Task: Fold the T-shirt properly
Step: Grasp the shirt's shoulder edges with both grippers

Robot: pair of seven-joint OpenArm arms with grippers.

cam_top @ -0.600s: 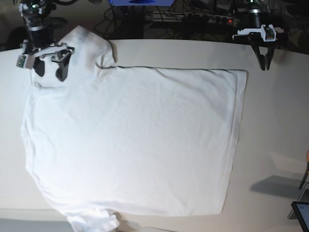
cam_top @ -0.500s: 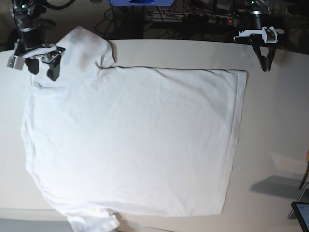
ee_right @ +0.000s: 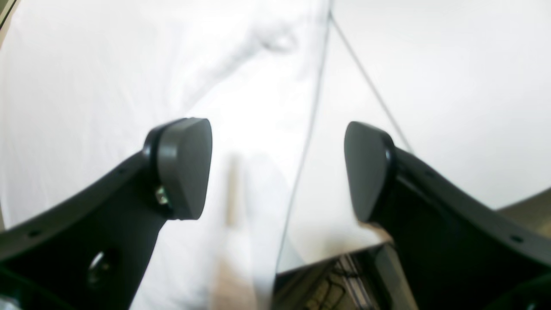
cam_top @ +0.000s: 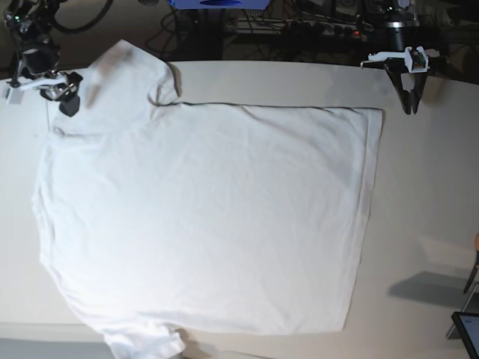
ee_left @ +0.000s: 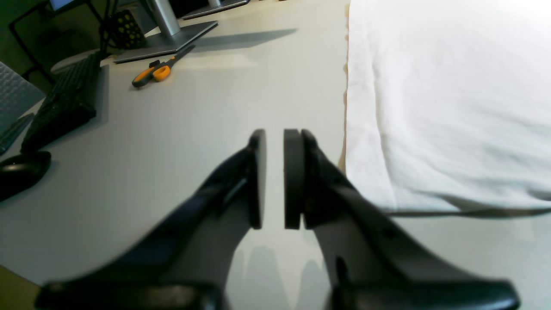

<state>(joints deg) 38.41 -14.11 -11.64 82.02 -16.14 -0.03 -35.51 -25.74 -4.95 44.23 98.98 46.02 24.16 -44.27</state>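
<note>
the t-shirt (cam_top: 209,217) lies spread flat on the table (cam_top: 426,187), hem toward the base view's right, sleeves at its left. the left gripper (cam_top: 409,103) hangs beyond the hem's far corner; the right gripper (cam_top: 63,101) sits by the far sleeve. scissors (ee_left: 159,71) lie beyond the hem, near a keyboard (ee_left: 64,103).

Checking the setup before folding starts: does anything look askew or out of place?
The T-shirt lies flat, but its lower sleeve hangs past the table edge and looks bunched. Orange-handled scissors also lie loose on the table, apart from the shirt.
</note>
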